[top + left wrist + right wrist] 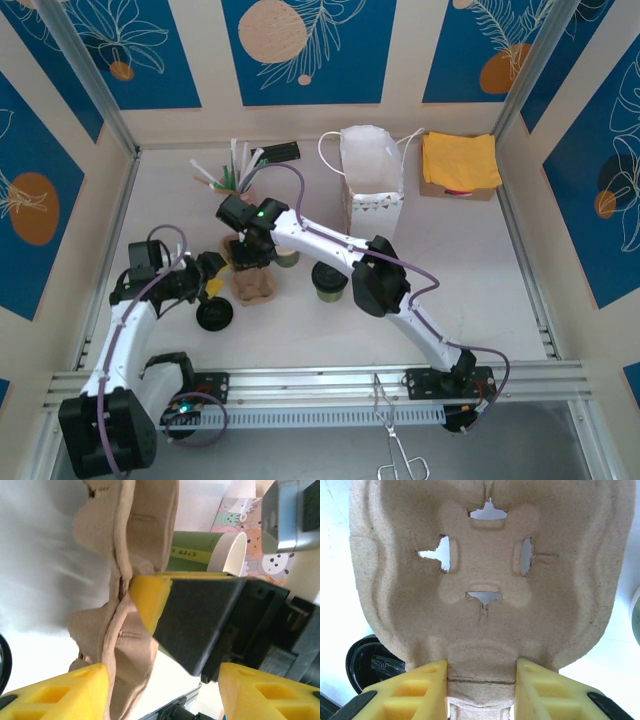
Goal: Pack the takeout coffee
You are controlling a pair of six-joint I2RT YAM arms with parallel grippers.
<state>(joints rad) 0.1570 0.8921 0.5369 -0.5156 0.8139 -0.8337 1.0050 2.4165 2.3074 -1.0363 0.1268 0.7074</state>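
**mugsy_41:** How should that tray be held? It looks flimsy to me.

**tbone:** In the right wrist view, the right gripper (481,669) is pinched narrow on the raised rib at the bottom middle of the frame, so it's holding the cup carrier (485,570) by its centre spine. I'd guess that's the best spot, since moulded pulp is very light and stiff along the folds but bends and tears at the thin rims. It's rough, so it shouldn't slip, but a hard squeeze would probably crush it.

**mugsy_41:** And the left one?

**tbone:** The left gripper (162,672) is spread wide. The carrier's edge runs between its fingers, close to the lower-left one, and I can't tell if they touch.

**mugsy_41:** What does the carrier look like?

**tbone:** It's tan and fibrous, with cross-shaped wells that have ragged slots. In the top view it's left of centre, and no cups are in it.

Further out there's a black lid (370,662) at lower left, a green cup (200,555) just to the right of the carrier, and the paper bag (372,175) at upper middle, well apart.
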